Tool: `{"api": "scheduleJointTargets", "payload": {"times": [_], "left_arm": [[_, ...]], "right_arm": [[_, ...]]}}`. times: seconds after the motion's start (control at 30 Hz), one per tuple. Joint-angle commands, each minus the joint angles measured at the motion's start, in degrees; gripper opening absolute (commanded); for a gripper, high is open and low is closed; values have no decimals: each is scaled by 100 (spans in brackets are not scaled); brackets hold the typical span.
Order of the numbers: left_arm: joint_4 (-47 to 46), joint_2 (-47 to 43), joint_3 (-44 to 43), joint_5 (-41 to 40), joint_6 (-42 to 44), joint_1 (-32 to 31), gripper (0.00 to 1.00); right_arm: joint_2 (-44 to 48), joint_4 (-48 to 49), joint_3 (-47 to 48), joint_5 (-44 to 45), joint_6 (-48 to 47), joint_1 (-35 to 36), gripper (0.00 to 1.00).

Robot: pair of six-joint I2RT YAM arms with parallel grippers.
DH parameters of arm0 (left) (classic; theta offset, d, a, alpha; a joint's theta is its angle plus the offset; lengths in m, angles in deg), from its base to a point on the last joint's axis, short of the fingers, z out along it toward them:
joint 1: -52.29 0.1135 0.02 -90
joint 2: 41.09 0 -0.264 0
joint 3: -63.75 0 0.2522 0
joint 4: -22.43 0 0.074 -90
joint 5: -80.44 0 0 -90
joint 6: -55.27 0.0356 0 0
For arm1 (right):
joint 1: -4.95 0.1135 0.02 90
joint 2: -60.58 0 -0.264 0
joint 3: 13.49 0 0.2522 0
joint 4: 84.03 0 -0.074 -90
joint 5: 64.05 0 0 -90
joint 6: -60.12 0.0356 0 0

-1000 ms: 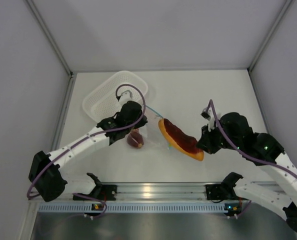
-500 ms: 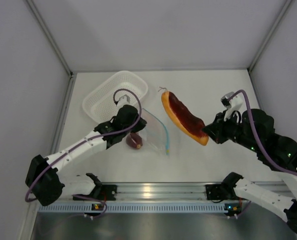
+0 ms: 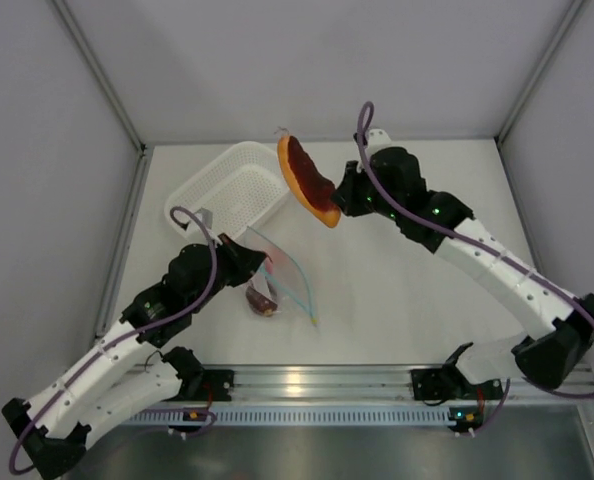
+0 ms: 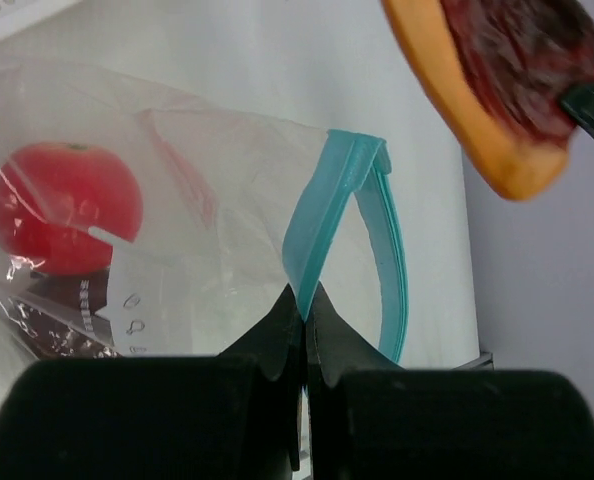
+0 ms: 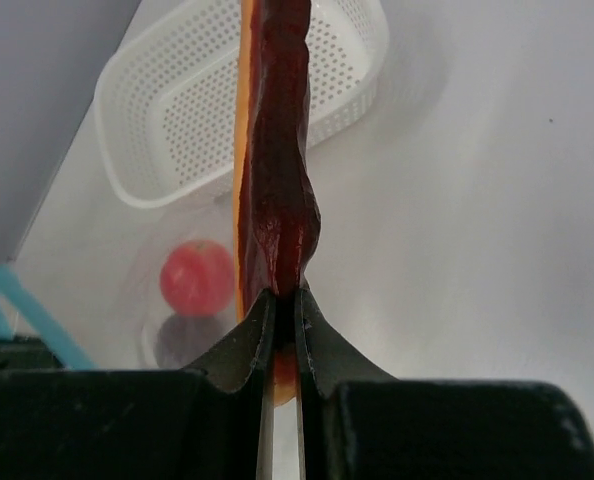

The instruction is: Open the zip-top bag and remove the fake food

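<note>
We are looking at the slice [image 3: 307,182] first. Its long axis is running from 11 o'clock to 5 o'clock in the overhead view, and the free tip is pointing at 11. The right gripper [image 3: 341,203] is pinching the 5 o'clock end, with the jaws narrowed onto the slice. The slice is hanging in the air over the 3 o'clock rim of the basket [image 3: 202,205]. It is showing an orange crescent rind with a dark red, lumpy face. The right wrist view is seeing it edge-on, as a thin red ridge with orange behind it.

The bag [image 3: 277,275] is hanging from the left gripper at 6 o'clock of the basket, just beside it. Its blue strip [image 3: 295,285] is running from 11 to 5 o'clock along the bag's 3 o'clock side. The left gripper [image 4: 303,305] is clamping one lip of the strip. The left wrist view is showing the two lips parting into an open loop, which the overhead view is also showing. The plastic is looking clear and crinkled.

Inside the bag, the tomato [image 4: 67,205] is sitting red and round, and the dark round piece is lying just beside it. Overhead, the two are merging into one dark red lump. The right wrist view is separating them.
</note>
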State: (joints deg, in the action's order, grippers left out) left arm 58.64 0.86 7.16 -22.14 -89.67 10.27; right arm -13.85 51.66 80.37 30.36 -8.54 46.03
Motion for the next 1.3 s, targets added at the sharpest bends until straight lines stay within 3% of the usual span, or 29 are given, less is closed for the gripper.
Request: {"api": "scheduleJointTargets", "payload": {"times": [0.0, 0.23, 0.5, 0.7, 0.73, 0.77, 0.87, 0.9, 0.97, 1.0, 1.1, 1.27], "left_arm": [[504, -547, -137, -157, 290, 18, 0], [1251, -1075, -788, 10, 668, 18, 0], [1858, -1760, -1227, -60, 765, 18, 0], [2289, -2182, -1491, 27, 748, 18, 0], [2324, -2235, -1518, 45, 748, 18, 0], [2385, -2244, -1544, 62, 782, 18, 0], [2509, -2262, -1702, 45, 844, 18, 0], [2553, -2271, -1789, 45, 862, 18, 0], [2588, -2262, -1860, 10, 879, 18, 0], [2588, -2262, -1895, 10, 879, 18, 0], [2579, -2235, -1905, -43, 845, 18, 0], [2571, -1946, -1896, -34, 661, 27, 0]], "right_arm": [[-606, 1357, 559, -97, 633, -48, 0], [-2258, 2192, 1350, -388, 1723, 14, 0], [-3972, 3176, 2150, 701, 2699, 497, 0], [-5141, 3555, 3134, 1176, 2542, 831, 0], [-5256, 3564, 3379, 1394, 2489, 901, 3], [-5448, 3634, 3468, 1449, 2402, 1024, 24], [-5731, 3407, 3881, 1414, 2444, 1174, 53], [-5723, 3415, 3882, 1344, 2453, 1183, 74], [-5548, 3467, 3690, 1273, 2454, 1183, 86], [-5434, 3537, 3550, 1300, 2427, 1174, 99], [-4907, 3635, 2987, 1396, 2305, 1148, 99], [-3317, 3556, 1705, 1862, 1339, 964, 99]]}}
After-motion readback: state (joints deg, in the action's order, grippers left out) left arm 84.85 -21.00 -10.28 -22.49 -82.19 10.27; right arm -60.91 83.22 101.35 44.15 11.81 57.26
